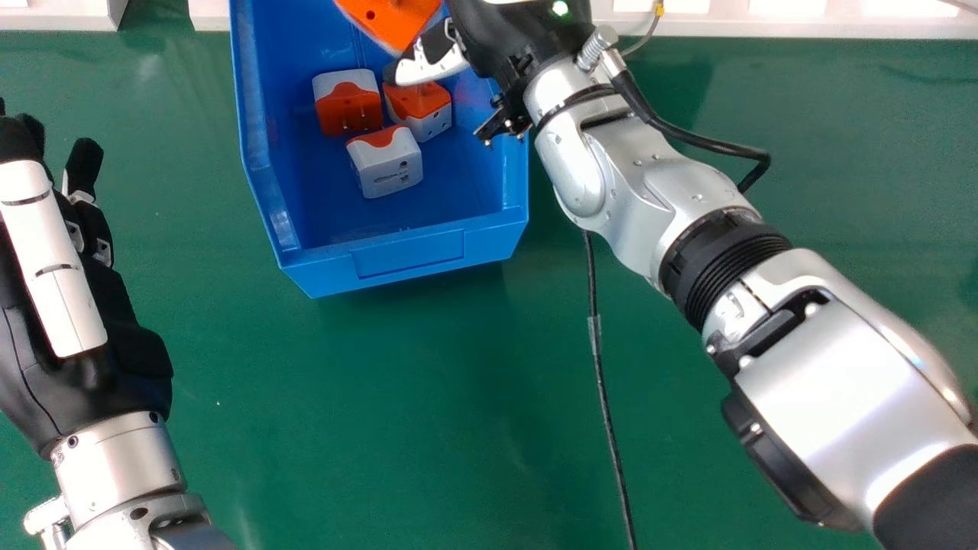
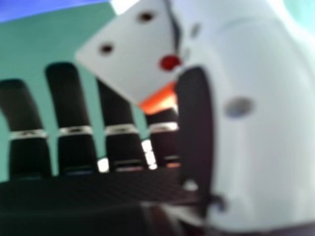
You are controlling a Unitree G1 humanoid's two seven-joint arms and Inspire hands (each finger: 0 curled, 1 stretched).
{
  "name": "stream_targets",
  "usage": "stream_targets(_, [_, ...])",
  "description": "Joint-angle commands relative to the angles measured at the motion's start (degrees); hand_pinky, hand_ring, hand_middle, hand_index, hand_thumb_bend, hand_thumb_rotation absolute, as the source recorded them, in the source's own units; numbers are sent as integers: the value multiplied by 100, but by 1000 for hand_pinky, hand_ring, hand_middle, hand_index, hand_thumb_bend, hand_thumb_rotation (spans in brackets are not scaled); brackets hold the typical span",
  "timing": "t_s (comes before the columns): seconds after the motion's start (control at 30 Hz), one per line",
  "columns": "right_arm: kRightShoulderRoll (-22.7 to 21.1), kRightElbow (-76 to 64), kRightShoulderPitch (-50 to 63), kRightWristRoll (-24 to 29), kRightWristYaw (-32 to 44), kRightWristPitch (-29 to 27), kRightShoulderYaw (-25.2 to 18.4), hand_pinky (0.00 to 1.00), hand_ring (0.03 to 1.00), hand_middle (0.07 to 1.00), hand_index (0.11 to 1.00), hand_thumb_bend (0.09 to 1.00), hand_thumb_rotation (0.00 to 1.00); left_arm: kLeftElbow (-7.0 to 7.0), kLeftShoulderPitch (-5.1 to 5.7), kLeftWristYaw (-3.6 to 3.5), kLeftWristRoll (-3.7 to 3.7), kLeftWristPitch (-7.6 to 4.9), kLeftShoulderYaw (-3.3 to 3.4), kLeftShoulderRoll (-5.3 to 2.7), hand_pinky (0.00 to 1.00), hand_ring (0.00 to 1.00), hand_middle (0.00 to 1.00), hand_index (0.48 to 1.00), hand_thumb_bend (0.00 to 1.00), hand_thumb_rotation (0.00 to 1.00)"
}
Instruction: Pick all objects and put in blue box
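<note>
My right hand (image 1: 513, 34) is over the blue box (image 1: 409, 263) at the head view's top, shut on an orange and white block (image 1: 388, 17). In the right hand view, the block's white side (image 2: 130, 51) lies against the thumb of my right hand (image 2: 246, 147), in front of the fingers. Three more orange and white blocks rest inside the box: one at left (image 1: 348, 103), one at right (image 1: 422, 111) partly under the hand, and one nearer the front (image 1: 386, 164). At the head view's left edge is my left hand (image 1: 84, 267), open and holding nothing.
The green table (image 1: 367, 412) spreads around the box. A black cable (image 1: 603, 382) runs along it between the box and my right forearm. White frames (image 1: 802, 19) line the far edge.
</note>
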Motion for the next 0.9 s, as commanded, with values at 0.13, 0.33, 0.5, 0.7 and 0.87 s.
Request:
stream_targets(0.13, [51,-264,-331,26,37,318,113,858,980,990,989,984,509,-10,-39,-46,19,-206,33,-227,922,1000,1000,1000,628,760])
stream_targets(0.33, [-33,-330,-297,-104,-1,406,294,986,999,1000,1000,1000,740,36,-51,-39,43,-205,35,-203,919,1000,1000,1000,619,775])
stream_targets(0.5, [-102,-537,-125,15,-142,179,213,1000,1000,1000,1000,1000,838,9,-20,-55,3,-213,13,-217,918,999,1000,1000,606,783])
stream_targets(0.7, [-315,-1260,430,289,-259,-246,-30,1000,1000,1000,1000,1000,904,-33,74,-55,39,-207,-18,-233,924,1000,1000,1000,606,780])
stream_targets(0.87, [-850,-3187,2125,557,-564,-877,-428,1000,1000,1000,1000,1000,981,-97,187,26,118,-100,-69,-272,908,991,1000,1000,615,775])
